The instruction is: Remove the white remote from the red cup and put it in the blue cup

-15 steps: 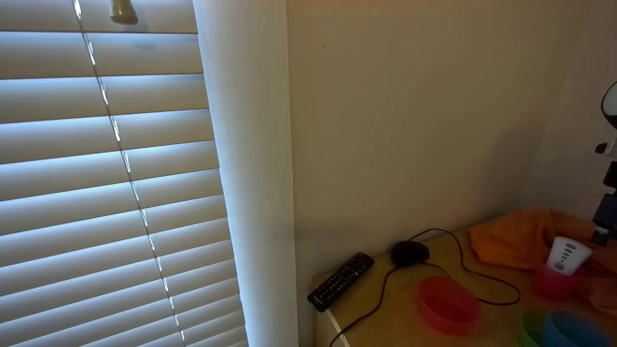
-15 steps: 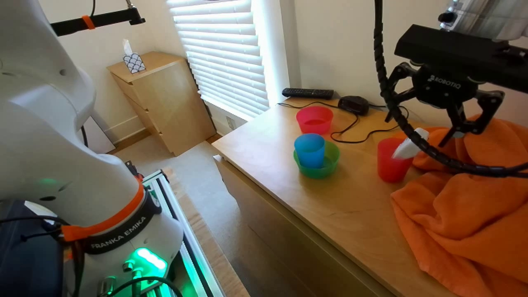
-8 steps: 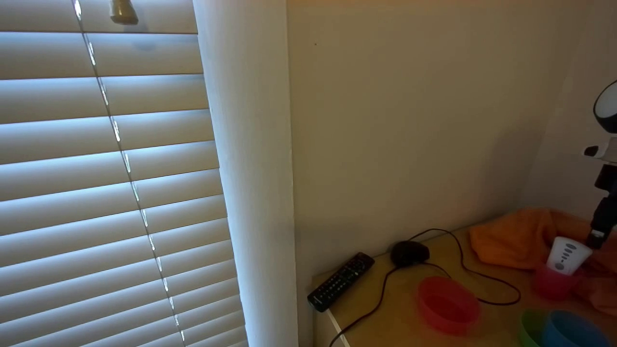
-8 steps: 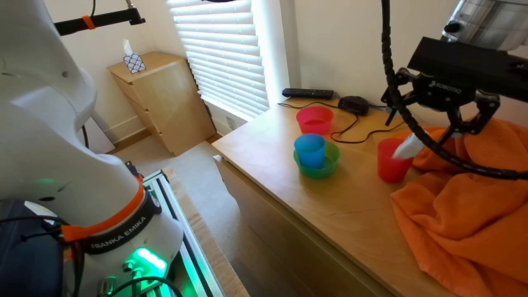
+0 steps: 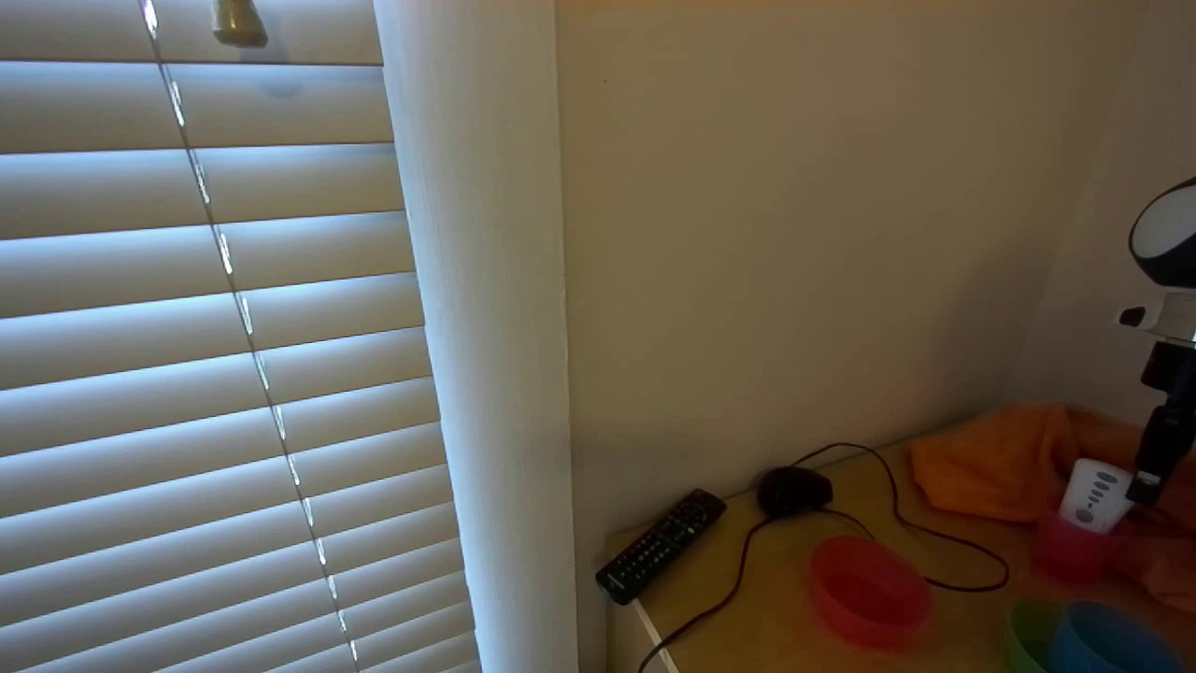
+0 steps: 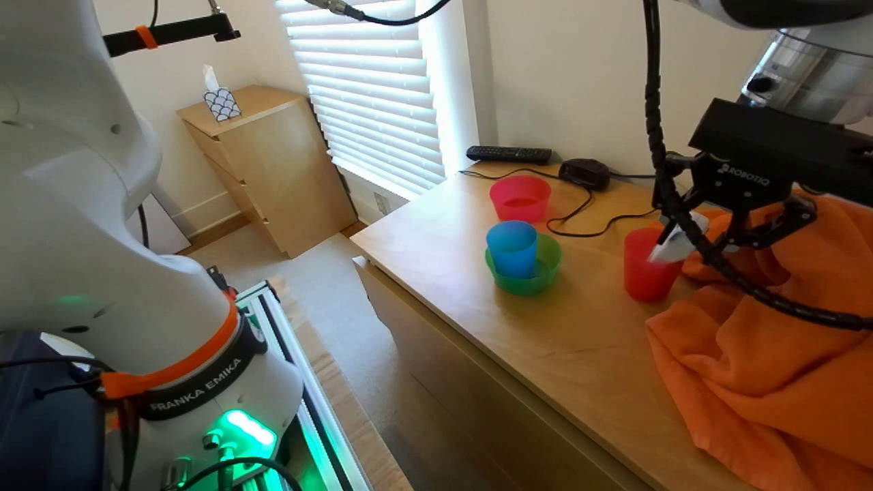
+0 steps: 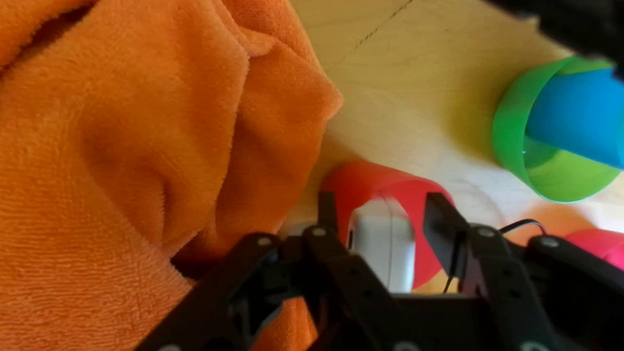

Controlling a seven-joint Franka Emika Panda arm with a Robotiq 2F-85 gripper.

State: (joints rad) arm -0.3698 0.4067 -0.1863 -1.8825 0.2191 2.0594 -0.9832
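The white remote control [image 5: 1095,495] stood in the red cup [image 6: 643,274], lower end within, upper part projecting above the rim. In both exterior views it was found tilted, leaning out over the rim. The face, visible in an exterior view, was white and bore grey oval buttons with smaller marks between; in the wrist view a thin dark line ran along the casing. The red cup was upright on the wooden top [image 6: 545,341]. The blue cup [image 6: 511,251], narrowing toward its base, stood upright inside the green bowl [image 6: 526,286], well apart from the red cup; its bottom was hidden.
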